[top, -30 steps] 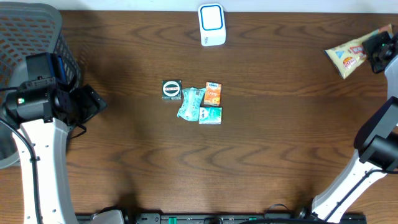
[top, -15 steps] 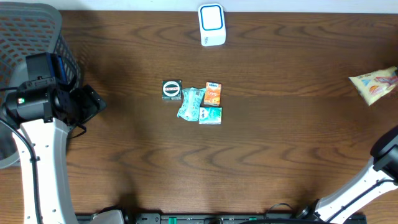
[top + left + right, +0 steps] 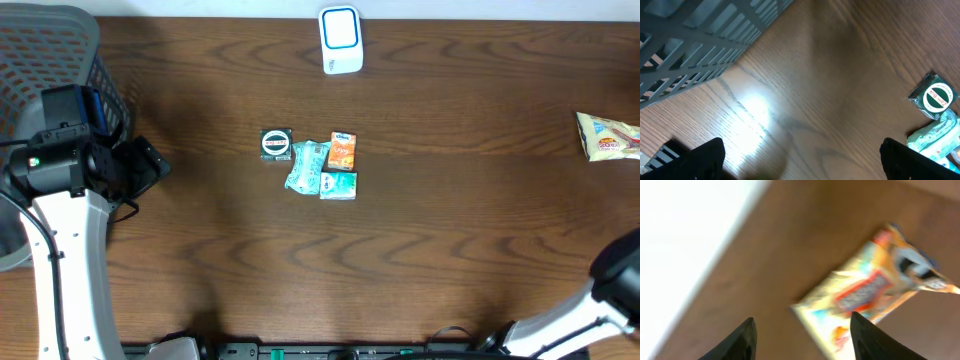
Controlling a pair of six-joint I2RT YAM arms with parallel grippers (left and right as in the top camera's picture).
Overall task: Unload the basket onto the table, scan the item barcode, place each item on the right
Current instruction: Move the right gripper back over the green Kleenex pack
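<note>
Wooden surface [image 3: 450, 250] is carrying the snack packet [image 3: 608, 137] at its right edge, untouched. Right tool [image 3: 803, 319] is hanging open near it, gripping nothing; left tool [image 3: 801, 147] is gaping wide, empty.

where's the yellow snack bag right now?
Overhead view: the yellow snack bag lies flat at the far right edge of the table, well apart from the small packets clustered mid-table; nothing grips it.
</note>
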